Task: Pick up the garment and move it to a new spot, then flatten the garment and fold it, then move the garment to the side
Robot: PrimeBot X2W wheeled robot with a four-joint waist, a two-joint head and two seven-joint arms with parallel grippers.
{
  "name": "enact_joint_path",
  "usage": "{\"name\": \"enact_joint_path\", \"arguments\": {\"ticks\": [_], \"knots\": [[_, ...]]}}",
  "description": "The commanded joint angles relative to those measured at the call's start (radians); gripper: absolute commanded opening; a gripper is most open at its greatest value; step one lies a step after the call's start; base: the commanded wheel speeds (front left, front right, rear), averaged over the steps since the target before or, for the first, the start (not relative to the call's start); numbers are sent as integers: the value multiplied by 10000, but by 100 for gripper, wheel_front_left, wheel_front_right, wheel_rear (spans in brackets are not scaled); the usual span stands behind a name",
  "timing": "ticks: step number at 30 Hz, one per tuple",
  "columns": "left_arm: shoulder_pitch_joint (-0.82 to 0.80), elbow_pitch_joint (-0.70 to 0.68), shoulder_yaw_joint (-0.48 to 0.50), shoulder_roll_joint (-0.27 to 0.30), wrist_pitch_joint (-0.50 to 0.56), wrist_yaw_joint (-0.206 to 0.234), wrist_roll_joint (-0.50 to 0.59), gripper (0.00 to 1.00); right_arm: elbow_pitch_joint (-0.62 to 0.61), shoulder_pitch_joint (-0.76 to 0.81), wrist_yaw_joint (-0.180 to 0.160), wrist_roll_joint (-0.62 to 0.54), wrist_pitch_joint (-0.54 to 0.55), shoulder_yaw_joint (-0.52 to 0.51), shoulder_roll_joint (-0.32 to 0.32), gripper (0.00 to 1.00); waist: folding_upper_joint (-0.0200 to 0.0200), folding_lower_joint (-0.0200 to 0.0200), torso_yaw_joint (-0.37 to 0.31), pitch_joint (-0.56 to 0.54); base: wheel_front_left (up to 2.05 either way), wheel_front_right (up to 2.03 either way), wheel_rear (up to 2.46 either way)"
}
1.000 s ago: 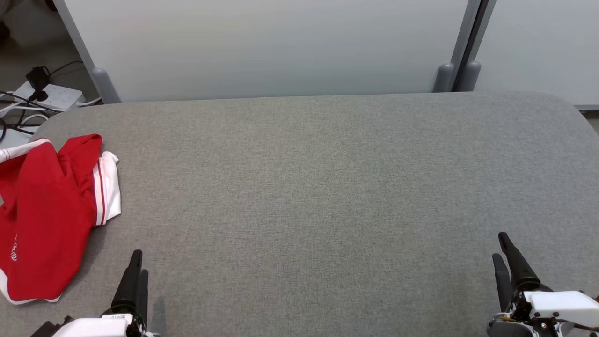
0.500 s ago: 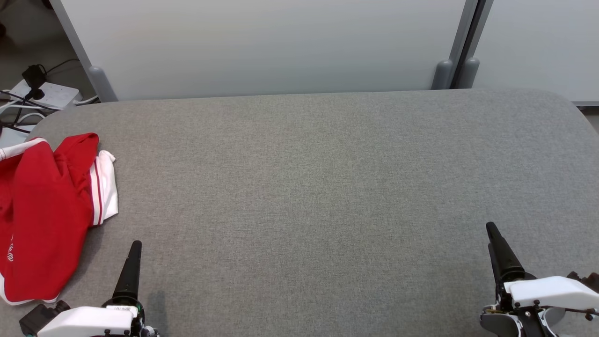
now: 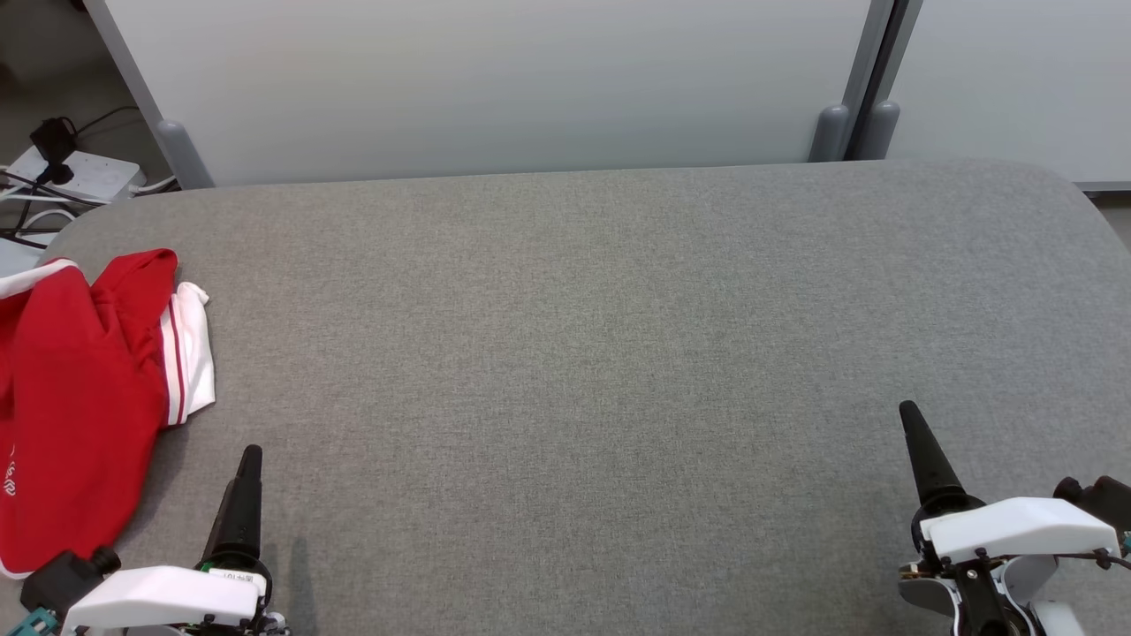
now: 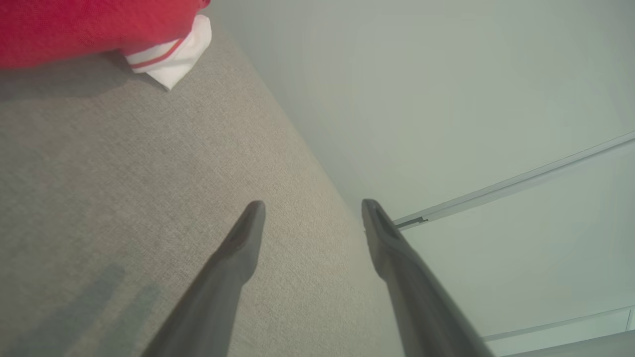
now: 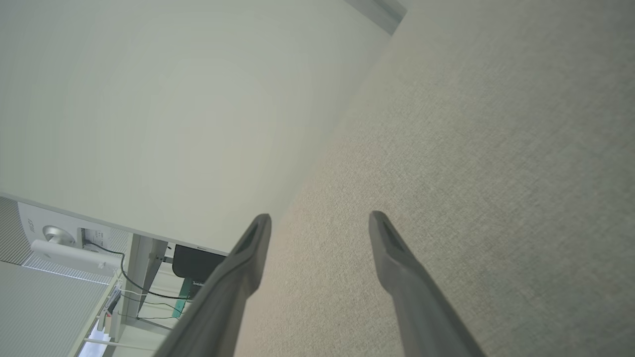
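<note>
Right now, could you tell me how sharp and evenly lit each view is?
Head view: sharp and evenly lit, with a faint shadow on the table just right of the left gripper. Left wrist view: the garment casts a soft shadow, and that gripper is blurred close up. Right wrist view: the right gripper is likewise soft, with no glare.

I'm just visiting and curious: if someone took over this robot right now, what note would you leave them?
Left claw: open, empty, above the grey table.
Right claw: open, empty.
Red-and-white garment: crumpled at the table's left edge, not held.
Done: nothing yet.
To do: pick up, move, flatten, fold, set aside.
</note>
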Motion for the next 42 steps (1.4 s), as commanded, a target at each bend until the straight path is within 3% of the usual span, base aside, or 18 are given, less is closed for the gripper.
{"name": "enact_joint_path", "arguments": {"ticks": [1, 42], "knots": [[-688, -205, 109, 311, -95, -32, 314, 100, -201, -536, 6, -349, -184, 179, -132, 100, 0, -1, -10, 13, 0, 0, 0], [-1195, 11, 396, 997, -1267, -59, 5090, 100, 471, -1772, 11, -5450, -1357, 1098, -209, 100, 0, -1, -302, 294, 0, 0, 0]]}}
